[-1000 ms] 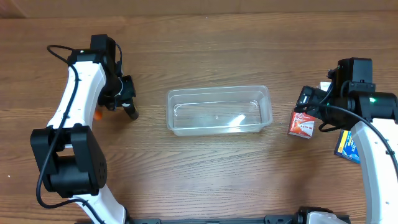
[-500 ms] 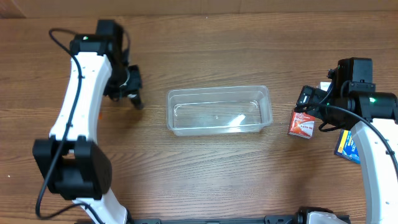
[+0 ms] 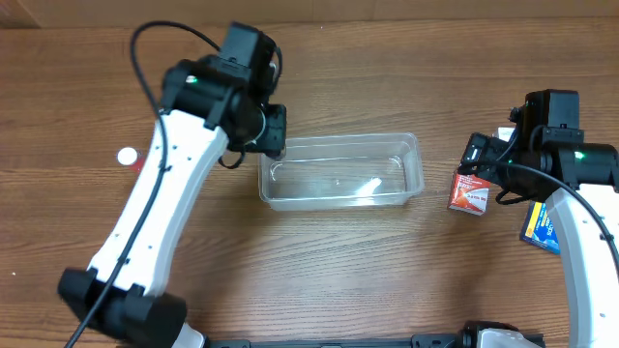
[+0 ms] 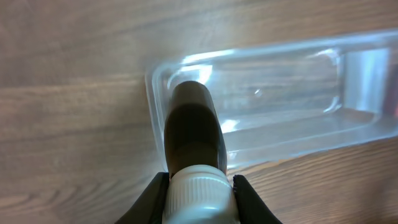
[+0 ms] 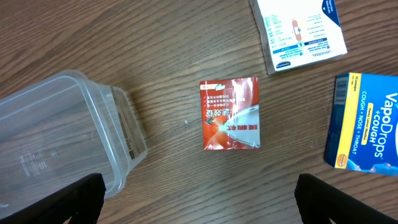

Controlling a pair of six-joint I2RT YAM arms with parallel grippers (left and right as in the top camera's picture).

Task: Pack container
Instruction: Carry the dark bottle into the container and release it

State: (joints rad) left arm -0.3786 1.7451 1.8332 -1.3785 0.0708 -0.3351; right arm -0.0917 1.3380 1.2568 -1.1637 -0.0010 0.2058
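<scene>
**Bottle at the container's left end, right side wide open**

My left gripper (image 4: 199,185) is clamped on one dark bottle (image 4: 193,124) with a white cap, a finger on each side of the cap. The bottle hangs over the short left end of the container (image 3: 340,141), crossing that end's rim. The container lies lengthwise on the wooden table (image 3: 319,280), at its middle. Through the clear walls I see its floor along the whole length, so the room past the bottle runs to the far right end. Bare wood lies along both long rims.

My right gripper (image 5: 200,200) hovers off the container's right end with its fingers spread far apart, holding nothing. Just right of the container's rounded right corner lies one red packet (image 5: 230,114), apart from the wall with a strip of wood between. Farther right of the container lie two boxes: one white box (image 5: 298,28) and one blue box (image 5: 367,124), each separate from the packet.

Well left of the container, one small orange bottle with a white cap (image 3: 127,155) rests on the table.
</scene>
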